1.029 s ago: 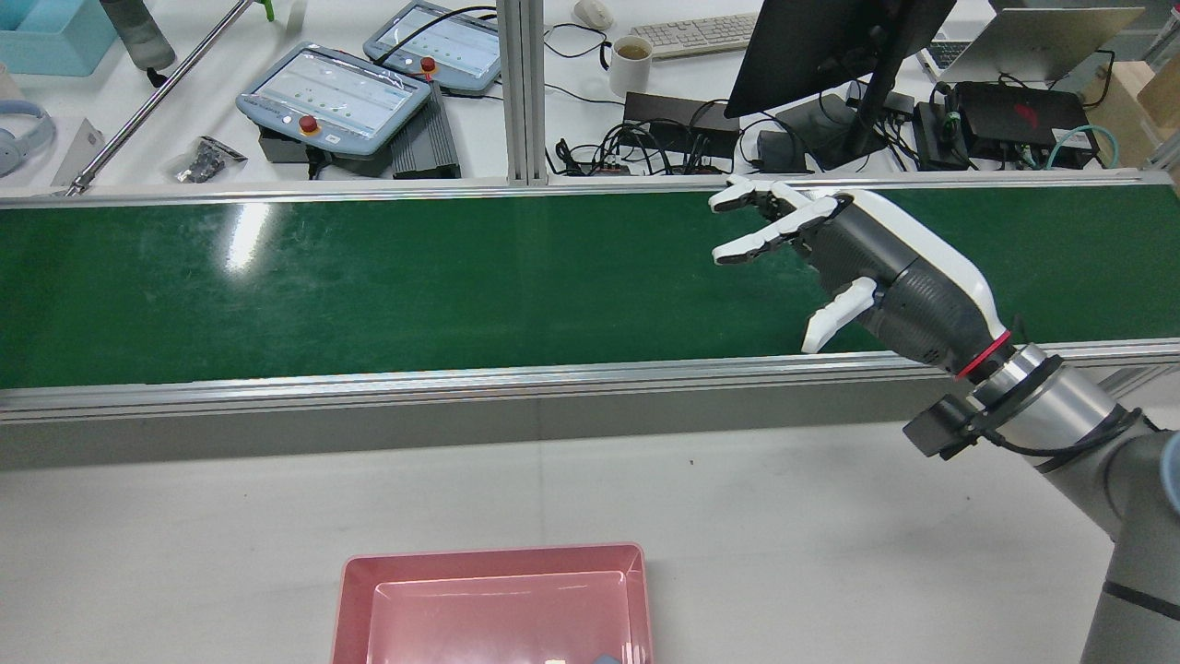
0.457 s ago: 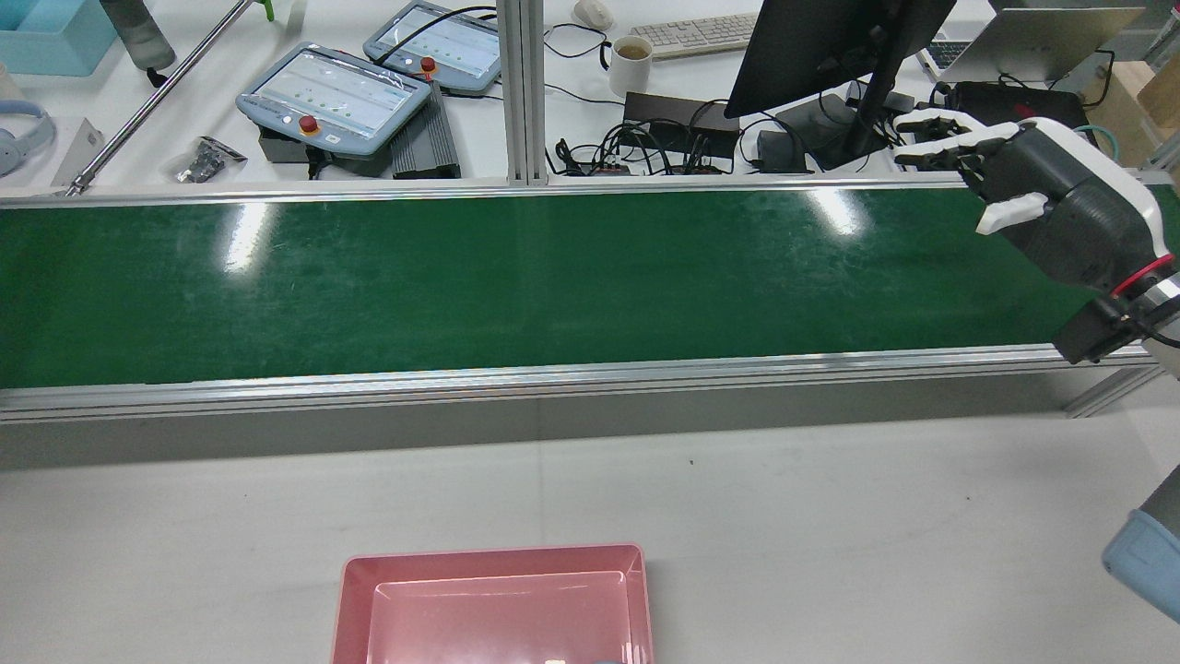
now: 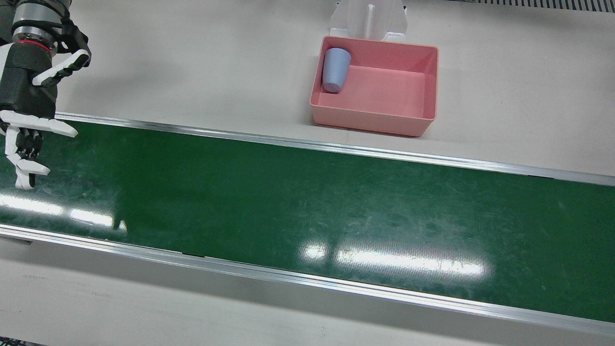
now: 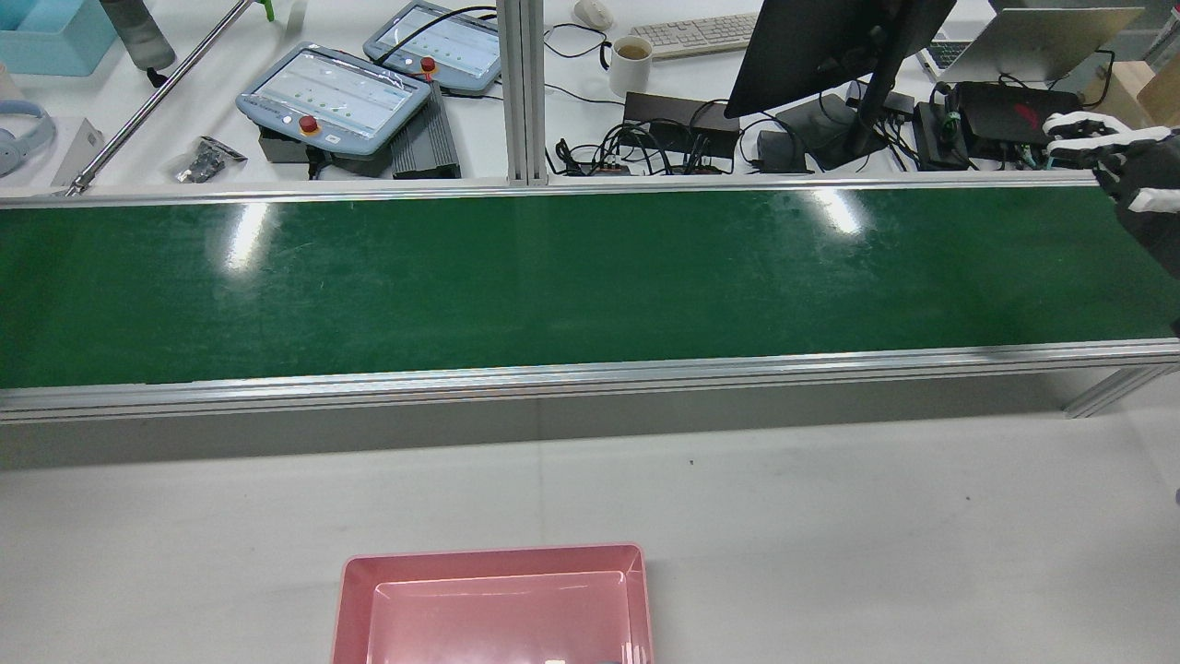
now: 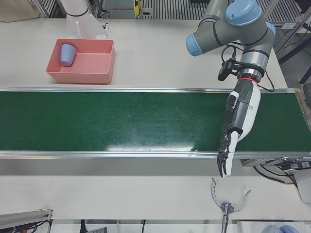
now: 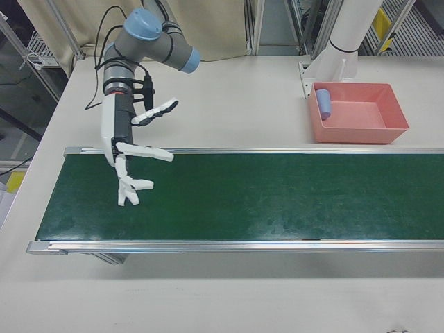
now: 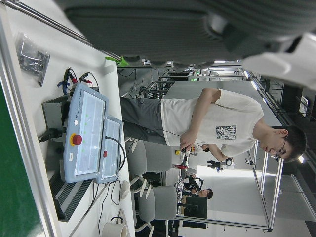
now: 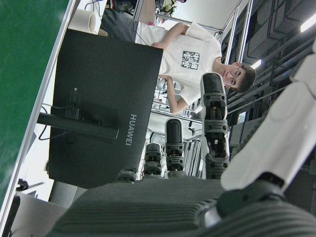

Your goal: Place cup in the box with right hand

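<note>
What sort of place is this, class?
Probably a robotics lab or test cell: a long green conveyor belt, grey teach pendants with red stop buttons, and a cluttered desk with a black monitor.

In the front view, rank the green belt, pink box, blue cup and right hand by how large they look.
1. green belt
2. pink box
3. right hand, partly cut off at the view's edge and raised nearer the camera, so unsure against the box
4. blue cup
</note>
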`<move>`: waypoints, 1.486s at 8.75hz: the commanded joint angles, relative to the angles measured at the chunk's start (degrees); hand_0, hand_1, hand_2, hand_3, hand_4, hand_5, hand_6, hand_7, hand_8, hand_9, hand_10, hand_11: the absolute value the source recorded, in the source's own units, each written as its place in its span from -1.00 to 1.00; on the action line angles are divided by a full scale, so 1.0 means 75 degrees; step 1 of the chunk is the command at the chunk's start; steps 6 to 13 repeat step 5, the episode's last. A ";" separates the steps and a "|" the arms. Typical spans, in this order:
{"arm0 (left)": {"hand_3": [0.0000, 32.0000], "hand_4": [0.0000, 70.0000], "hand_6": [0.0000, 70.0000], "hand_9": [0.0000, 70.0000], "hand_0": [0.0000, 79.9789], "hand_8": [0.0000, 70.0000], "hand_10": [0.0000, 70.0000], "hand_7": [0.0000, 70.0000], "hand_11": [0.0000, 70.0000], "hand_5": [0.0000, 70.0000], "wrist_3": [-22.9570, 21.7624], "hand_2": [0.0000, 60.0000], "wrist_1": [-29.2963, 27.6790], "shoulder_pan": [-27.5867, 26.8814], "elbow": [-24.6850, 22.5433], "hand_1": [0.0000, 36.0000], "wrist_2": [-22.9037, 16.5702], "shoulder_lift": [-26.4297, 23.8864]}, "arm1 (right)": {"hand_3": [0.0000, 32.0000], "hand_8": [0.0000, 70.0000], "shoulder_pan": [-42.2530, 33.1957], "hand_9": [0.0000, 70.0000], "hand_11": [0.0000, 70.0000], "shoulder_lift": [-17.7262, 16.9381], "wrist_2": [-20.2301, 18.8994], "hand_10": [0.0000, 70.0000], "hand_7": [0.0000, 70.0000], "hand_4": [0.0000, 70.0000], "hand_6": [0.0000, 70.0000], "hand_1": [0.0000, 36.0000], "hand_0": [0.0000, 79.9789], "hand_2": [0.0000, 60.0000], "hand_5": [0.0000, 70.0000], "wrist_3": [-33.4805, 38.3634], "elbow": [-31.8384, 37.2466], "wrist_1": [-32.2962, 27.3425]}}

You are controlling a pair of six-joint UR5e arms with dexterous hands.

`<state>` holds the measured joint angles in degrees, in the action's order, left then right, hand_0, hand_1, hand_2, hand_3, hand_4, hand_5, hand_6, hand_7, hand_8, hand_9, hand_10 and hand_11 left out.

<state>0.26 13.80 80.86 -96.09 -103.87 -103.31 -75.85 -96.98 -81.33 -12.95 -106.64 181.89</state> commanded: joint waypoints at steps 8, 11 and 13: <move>-1.00 -1.00 -1.00 -1.00 -1.00 -1.00 -1.00 -1.00 -1.00 -1.00 0.0000 -1.00 0.0000 0.0000 -0.0009 -1.00 0.0010 0.0005 | -1.00 -0.75 -0.1968 -0.35 -0.86 0.0039 -0.0898 -0.89 0.87 1.00 -0.61 -1.00 0.16 -1.00 -1.00 0.0168 0.1611 -0.1214; -1.00 -1.00 -1.00 -1.00 -1.00 -1.00 -1.00 -1.00 -1.00 -1.00 0.0000 -1.00 0.0000 0.0000 -0.0009 -1.00 0.0010 0.0005 | -1.00 -0.75 -0.1968 -0.35 -0.86 0.0039 -0.0898 -0.89 0.87 1.00 -0.61 -1.00 0.16 -1.00 -1.00 0.0168 0.1611 -0.1214; -1.00 -1.00 -1.00 -1.00 -1.00 -1.00 -1.00 -1.00 -1.00 -1.00 0.0000 -1.00 0.0000 0.0000 -0.0009 -1.00 0.0010 0.0005 | -1.00 -0.75 -0.1968 -0.35 -0.86 0.0039 -0.0898 -0.89 0.87 1.00 -0.61 -1.00 0.16 -1.00 -1.00 0.0168 0.1611 -0.1214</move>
